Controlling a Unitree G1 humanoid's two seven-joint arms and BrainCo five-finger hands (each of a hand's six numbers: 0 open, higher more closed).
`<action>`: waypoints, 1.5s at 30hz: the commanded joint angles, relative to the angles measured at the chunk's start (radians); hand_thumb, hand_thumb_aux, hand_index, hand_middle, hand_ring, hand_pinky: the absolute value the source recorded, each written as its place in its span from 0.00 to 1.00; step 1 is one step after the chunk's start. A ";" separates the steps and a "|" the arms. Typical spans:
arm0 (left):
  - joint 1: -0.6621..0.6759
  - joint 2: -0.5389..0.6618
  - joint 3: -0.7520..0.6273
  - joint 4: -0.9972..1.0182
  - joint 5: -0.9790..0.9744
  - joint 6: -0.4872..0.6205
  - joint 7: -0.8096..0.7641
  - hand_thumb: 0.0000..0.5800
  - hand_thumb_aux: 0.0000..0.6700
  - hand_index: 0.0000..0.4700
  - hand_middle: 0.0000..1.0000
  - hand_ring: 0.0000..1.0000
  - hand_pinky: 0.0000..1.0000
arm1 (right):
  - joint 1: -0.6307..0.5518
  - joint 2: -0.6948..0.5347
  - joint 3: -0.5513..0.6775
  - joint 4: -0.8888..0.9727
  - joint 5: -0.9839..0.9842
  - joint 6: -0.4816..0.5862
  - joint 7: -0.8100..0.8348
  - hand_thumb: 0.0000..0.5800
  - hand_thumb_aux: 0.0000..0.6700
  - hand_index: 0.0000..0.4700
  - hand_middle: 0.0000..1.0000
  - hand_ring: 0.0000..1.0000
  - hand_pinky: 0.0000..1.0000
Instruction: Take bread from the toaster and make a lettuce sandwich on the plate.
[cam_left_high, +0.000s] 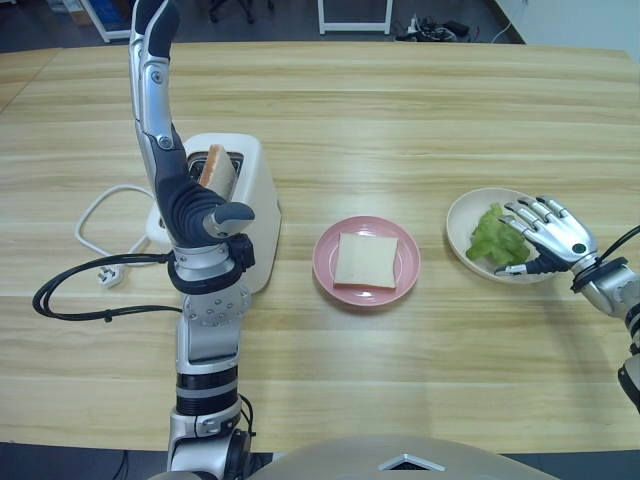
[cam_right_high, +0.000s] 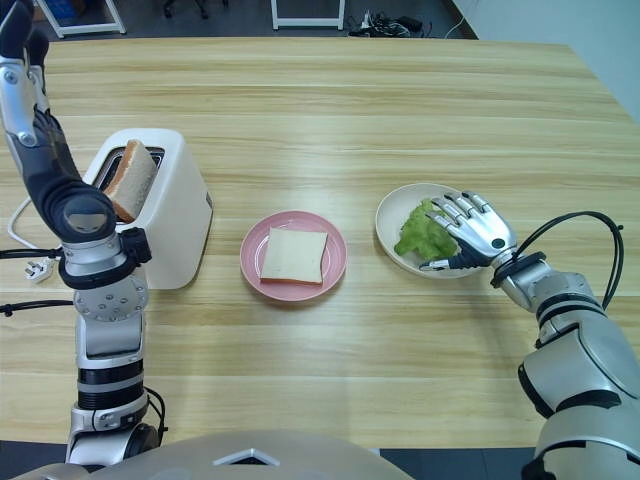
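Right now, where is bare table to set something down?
Free: the table behind toaster, pink plate and bowl, and the near strip before plate and bowl. The gaps between those three are narrow. Crowded: right hand over the bowl.

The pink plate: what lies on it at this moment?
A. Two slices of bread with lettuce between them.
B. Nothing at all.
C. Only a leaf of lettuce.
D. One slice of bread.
D: one slice of bread lies flat on the pink plate, while the lettuce is in the cream bowl and another slice stands in the toaster.
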 joint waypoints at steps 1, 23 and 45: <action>-0.010 0.000 0.005 0.006 -0.003 -0.002 -0.006 0.00 0.00 0.00 0.00 0.00 0.00 | -0.016 0.001 0.010 0.014 0.010 0.014 0.024 0.00 0.00 0.00 0.00 0.00 0.00; -0.010 -0.006 0.006 0.007 -0.003 -0.005 -0.016 0.00 0.00 0.00 0.00 0.00 0.00 | -0.008 0.035 0.032 0.038 0.034 0.001 0.047 1.00 1.00 1.00 0.00 0.00 0.00; -0.012 -0.013 0.008 0.011 -0.003 -0.004 -0.017 0.00 0.00 0.00 0.00 0.00 0.00 | 0.008 0.041 -0.021 0.016 0.121 -0.049 -0.090 1.00 1.00 1.00 1.00 1.00 1.00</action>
